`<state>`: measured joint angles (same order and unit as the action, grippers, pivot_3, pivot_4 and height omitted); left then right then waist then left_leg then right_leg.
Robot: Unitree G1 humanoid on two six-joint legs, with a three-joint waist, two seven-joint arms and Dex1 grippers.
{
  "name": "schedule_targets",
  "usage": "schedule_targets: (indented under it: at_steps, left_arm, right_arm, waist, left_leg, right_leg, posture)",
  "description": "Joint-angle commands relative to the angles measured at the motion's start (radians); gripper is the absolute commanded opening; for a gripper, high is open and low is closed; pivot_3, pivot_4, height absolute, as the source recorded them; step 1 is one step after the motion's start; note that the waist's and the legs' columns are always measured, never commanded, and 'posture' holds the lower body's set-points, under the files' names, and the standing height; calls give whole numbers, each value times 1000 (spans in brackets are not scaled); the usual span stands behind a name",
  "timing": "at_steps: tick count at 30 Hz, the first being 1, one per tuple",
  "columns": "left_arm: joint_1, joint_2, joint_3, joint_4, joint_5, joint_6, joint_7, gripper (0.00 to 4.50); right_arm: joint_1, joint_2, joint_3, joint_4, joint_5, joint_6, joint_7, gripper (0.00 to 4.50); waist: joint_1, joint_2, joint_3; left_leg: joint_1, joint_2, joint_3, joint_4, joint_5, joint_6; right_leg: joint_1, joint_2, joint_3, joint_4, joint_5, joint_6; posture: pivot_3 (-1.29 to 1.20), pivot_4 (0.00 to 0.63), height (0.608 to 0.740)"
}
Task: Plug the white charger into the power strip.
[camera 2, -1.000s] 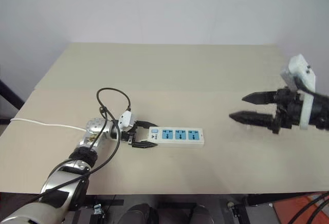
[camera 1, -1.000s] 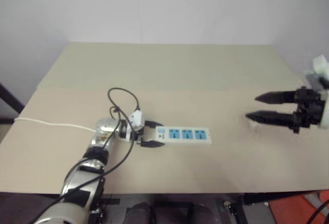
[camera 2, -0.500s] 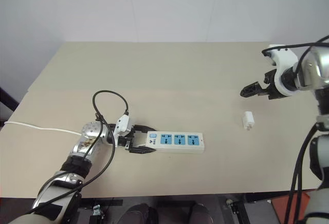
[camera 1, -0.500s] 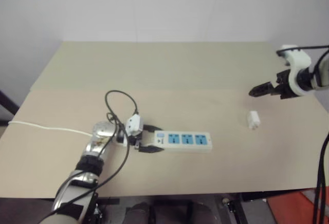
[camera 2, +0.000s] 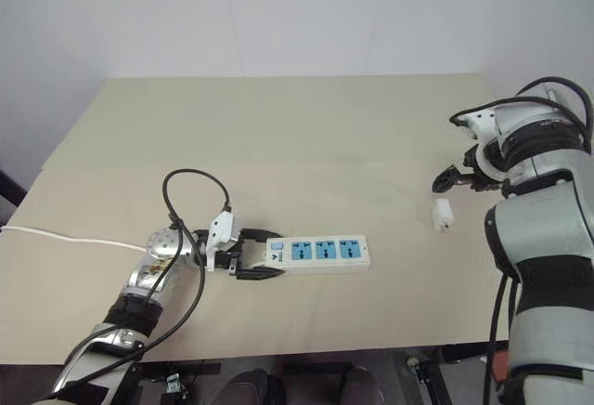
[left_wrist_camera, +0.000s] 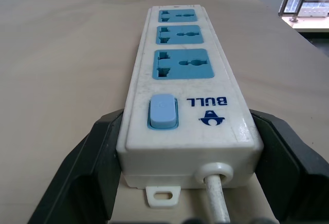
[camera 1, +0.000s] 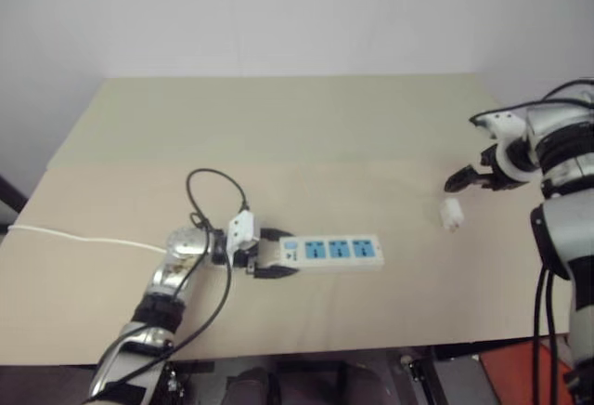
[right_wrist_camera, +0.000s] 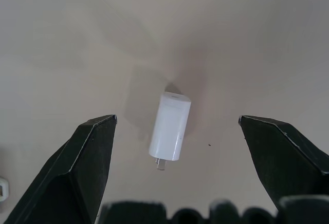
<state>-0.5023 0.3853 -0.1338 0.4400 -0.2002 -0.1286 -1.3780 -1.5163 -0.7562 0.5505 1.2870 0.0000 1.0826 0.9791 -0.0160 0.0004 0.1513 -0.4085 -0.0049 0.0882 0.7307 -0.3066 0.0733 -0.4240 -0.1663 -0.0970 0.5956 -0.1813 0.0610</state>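
Risk: the charger (right_wrist_camera: 170,127) lay on its side on the table (camera 2: 306,126), small and light; a skewed descent could knock it away or pinch it crooked. It sat between the right gripper's (right_wrist_camera: 177,124) spread fingers, well right of the power strip (camera 2: 317,252), which the left gripper (camera 2: 251,256) clamped at its switch end.
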Motion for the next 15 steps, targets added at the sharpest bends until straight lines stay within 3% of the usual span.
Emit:
schedule_targets:
  at_steps: [1,15]
  left_arm:
    - [29,7,-21,-42,-2,20,12,3260]
    - [86,37,-19,-125,-10,59,57,3260]
  right_arm:
    - [3,17,-63,27,-46,-55,-21,4500]
    - [79,108,-235,59,-117,-140,-147,4500]
  waist:
    - [-4,0,0]
    - [-15,1,0]
  left_leg:
    - [1,0,0,-1,0,-1]
    - [3,2,0,-1,2,-3]
  right_leg:
    - [0,0,0,0,0,0]
    - [1,2,0,1,0,-1]
  posture:
    - [0,150,740]
    - [0,150,740]
